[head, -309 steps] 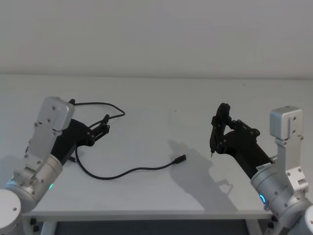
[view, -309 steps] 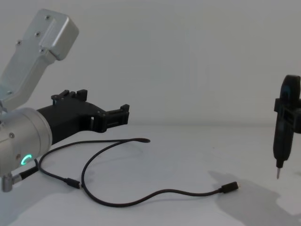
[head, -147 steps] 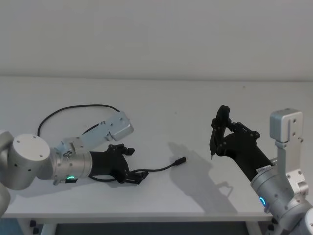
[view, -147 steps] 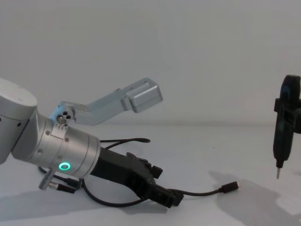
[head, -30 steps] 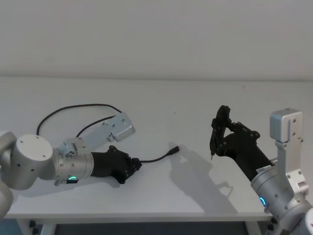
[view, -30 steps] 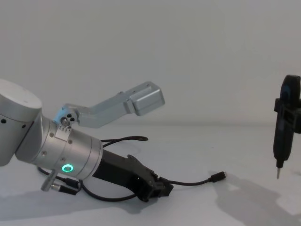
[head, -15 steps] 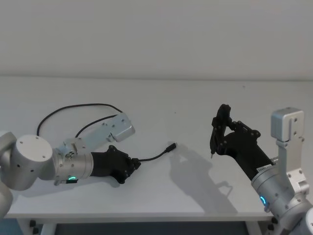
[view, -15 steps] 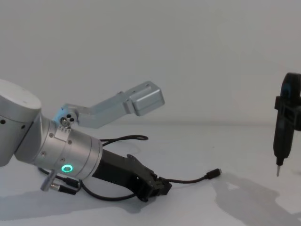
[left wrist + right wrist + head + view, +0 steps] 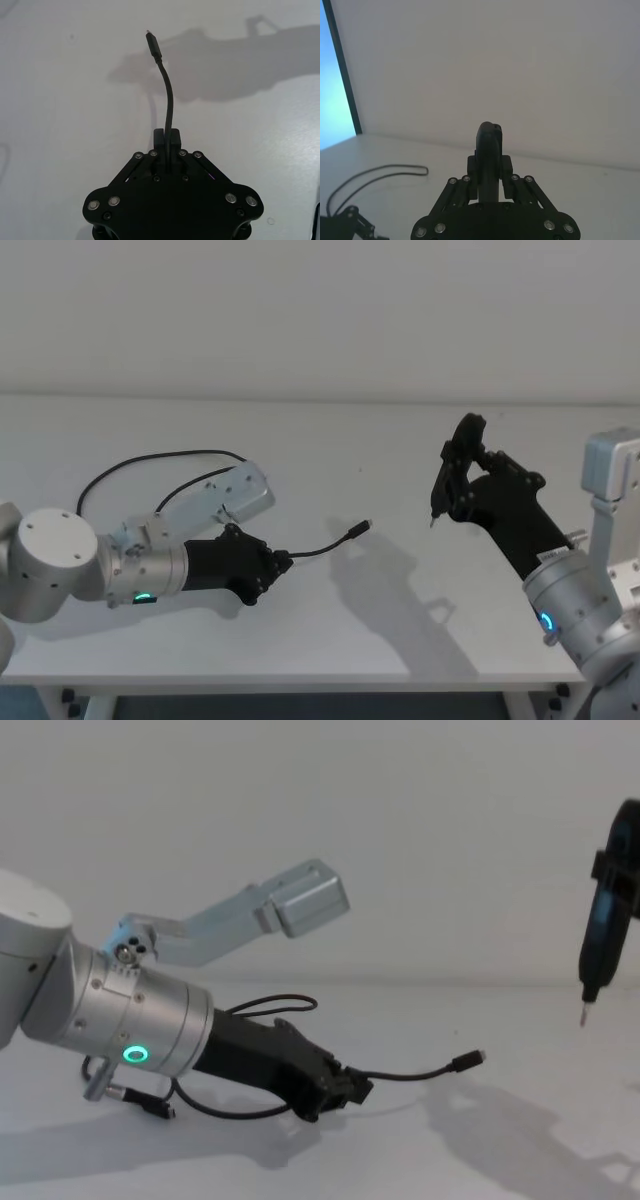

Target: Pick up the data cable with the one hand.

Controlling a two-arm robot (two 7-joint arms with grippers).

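1 data cable [image 9: 322,549] pinched in left gripper [image 9: 283,562] fingers [image 9: 175,139], plug [image 9: 360,529] higher than before; right gripper [image 9: 460,483] round black tool [image 9: 600,930].

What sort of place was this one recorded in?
Probably a robot test bench in a lab: a white table against a plain white wall, the data cable pinched by the left gripper, the right gripper raised above the table.

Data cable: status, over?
Left gripper jaws shut on long thin black data cable, plug end clear of white table. Right gripper holds slim black pin-tipped tool, raised, apart. Nothing in the way.
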